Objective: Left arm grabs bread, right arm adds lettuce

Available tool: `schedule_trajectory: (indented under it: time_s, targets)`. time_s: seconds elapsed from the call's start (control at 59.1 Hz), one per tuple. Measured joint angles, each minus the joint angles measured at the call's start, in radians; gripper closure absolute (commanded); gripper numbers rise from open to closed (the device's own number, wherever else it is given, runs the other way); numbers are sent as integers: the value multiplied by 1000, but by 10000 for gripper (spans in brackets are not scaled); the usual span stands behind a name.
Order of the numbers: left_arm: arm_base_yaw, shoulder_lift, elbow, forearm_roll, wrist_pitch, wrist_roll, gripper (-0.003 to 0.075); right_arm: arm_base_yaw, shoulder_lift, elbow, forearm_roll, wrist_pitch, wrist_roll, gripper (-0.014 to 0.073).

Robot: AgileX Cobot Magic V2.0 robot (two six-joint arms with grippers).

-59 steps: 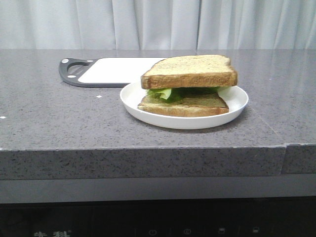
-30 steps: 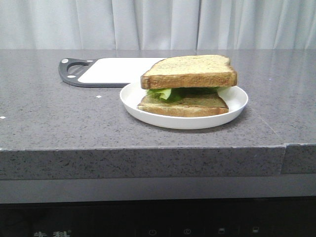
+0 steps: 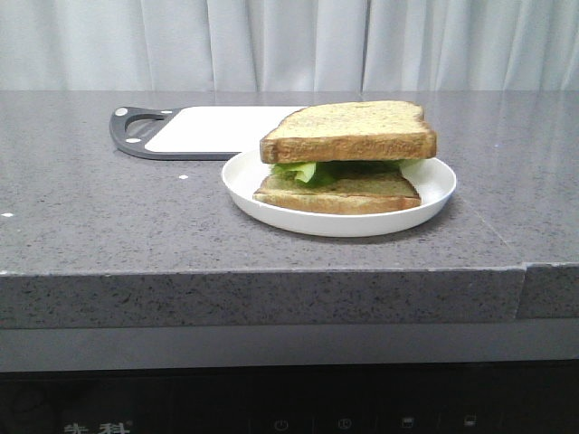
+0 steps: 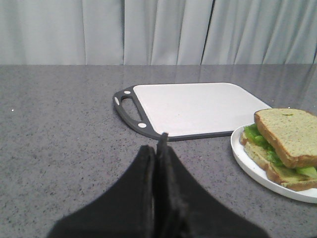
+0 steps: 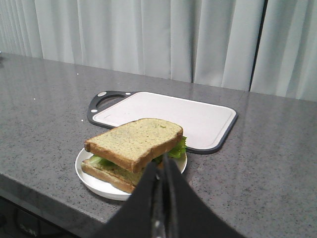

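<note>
Neither arm appears in the front view. Left gripper (image 4: 158,148): black tapered fingers pressed together, tips meeting, holding nothing. Right gripper (image 5: 162,171): fingers likewise closed flat against each other, empty, raised above the counter.

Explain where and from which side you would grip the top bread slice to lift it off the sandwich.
Grip the top bread across its crust edges, coming from above. It lies flat on the lettuce, overhanging the lower slice, so its sides are exposed. The plate rim probably blocks a low side approach.
</note>
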Motion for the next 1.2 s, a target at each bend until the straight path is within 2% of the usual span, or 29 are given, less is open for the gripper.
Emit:
schedule_trajectory:
  time_s: [0.169, 0.372, 0.558, 1.201]
  targets:
    - [42, -78, 66, -9, 0, 27, 741, 0, 0, 0, 0, 2, 0, 655]
    - [187, -277, 208, -11, 0, 40, 741, 0, 0, 0, 0, 2, 0, 655]
    - [298, -302, 334, -13, 0, 40, 741, 0, 0, 0, 0, 5, 0, 655]
    - [308, -302, 340, -15, -33, 40, 741, 0, 0, 0, 0, 11, 0, 655]
